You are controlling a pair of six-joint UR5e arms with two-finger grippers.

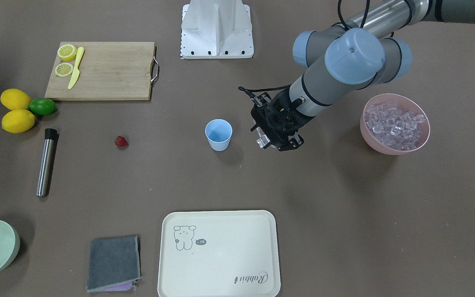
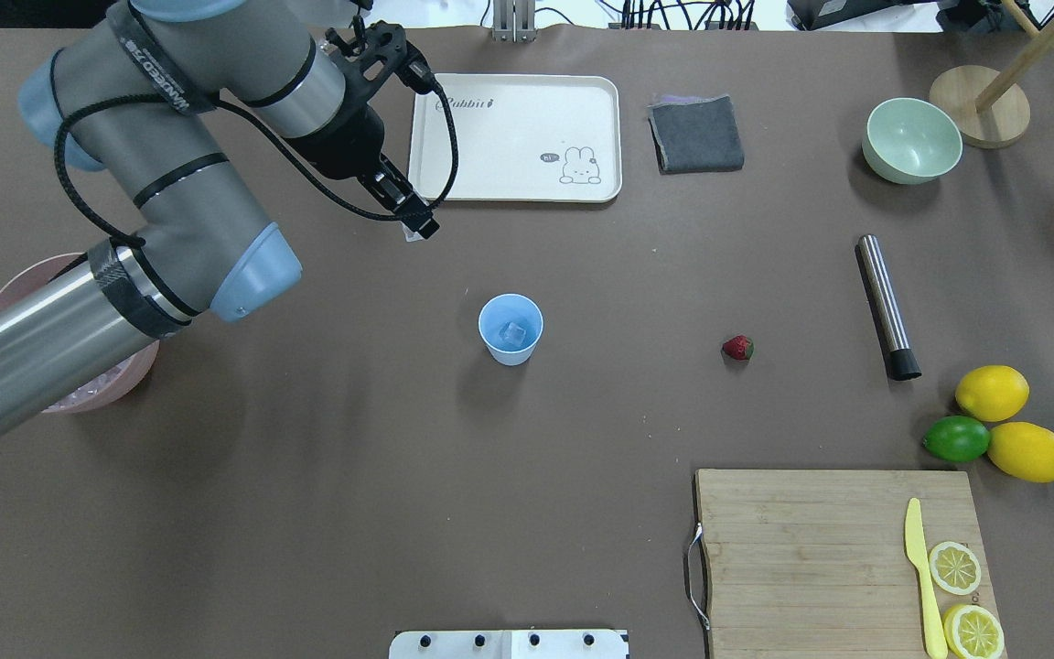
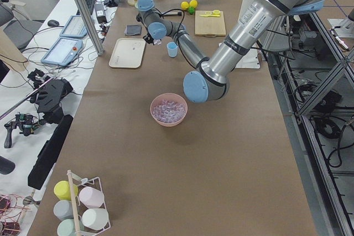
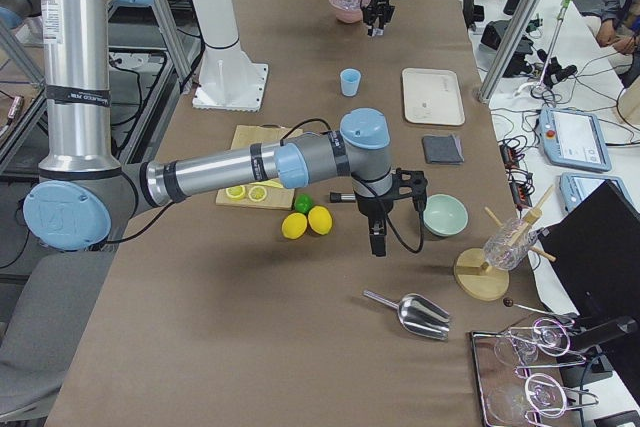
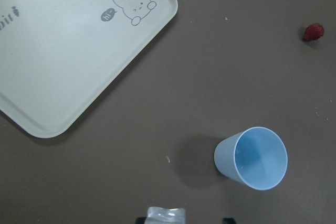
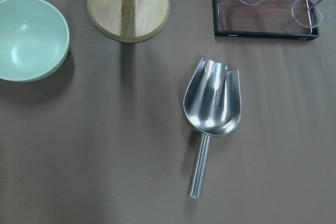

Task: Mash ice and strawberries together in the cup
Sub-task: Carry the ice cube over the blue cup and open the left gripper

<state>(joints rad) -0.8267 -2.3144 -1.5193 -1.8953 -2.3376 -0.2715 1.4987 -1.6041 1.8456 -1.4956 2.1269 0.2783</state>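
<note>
Seemingly, cup (image 2: 510,328) well apart from tray (image 2: 509,137)

Figure: a robotics laboratory. Two industrial robot arms, the left arm (image 3: 243,26) and the right arm (image 4: 220,172), worked over a long table (image 3: 221,164) covered in brown cloth, with a white bolted pedestal (image 1: 217,37) standing at its edge. A white side bench (image 3: 14,95) carried teach pendants (image 3: 61,51) and a keyboard (image 3: 88,1), while aluminium framing posts (image 3: 83,9) and bundled cables (image 2: 673,11) bordered the table.
</note>
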